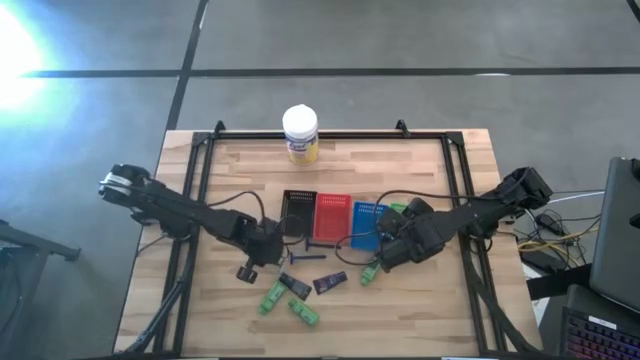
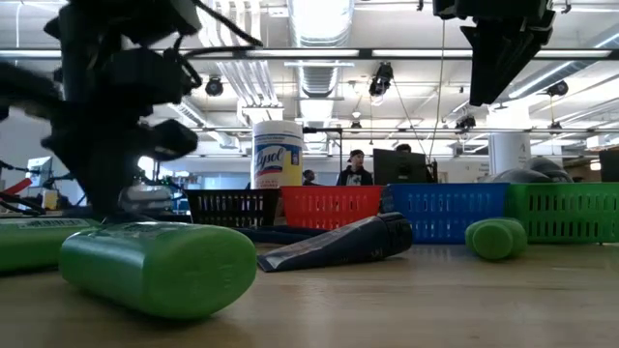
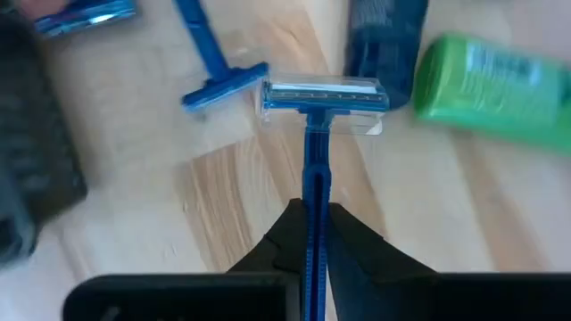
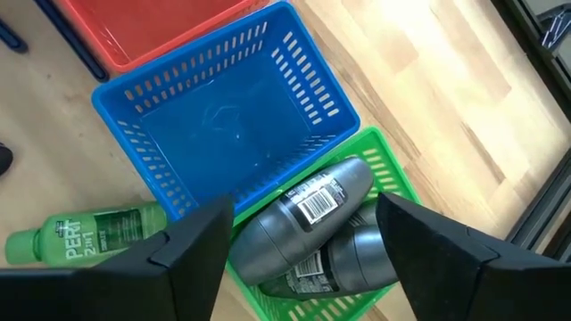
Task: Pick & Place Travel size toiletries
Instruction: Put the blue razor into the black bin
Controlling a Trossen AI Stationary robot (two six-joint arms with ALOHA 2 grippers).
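Left gripper (image 3: 308,234) is clamped on a blue razor (image 3: 314,134) by its handle, just off the wood near the black basket (image 1: 297,212), with a second razor (image 3: 214,67), a dark packet (image 1: 329,283) and green bottles (image 1: 272,297) loose on the table nearby. Looks like the carry step: next move needs a lift and a drop into a basket, which one I can't tell. Right gripper (image 4: 303,236) is open and empty above the green basket (image 4: 393,183), which holds two grey bottles (image 4: 308,214); the blue basket (image 4: 232,116) beside it has nothing in it.
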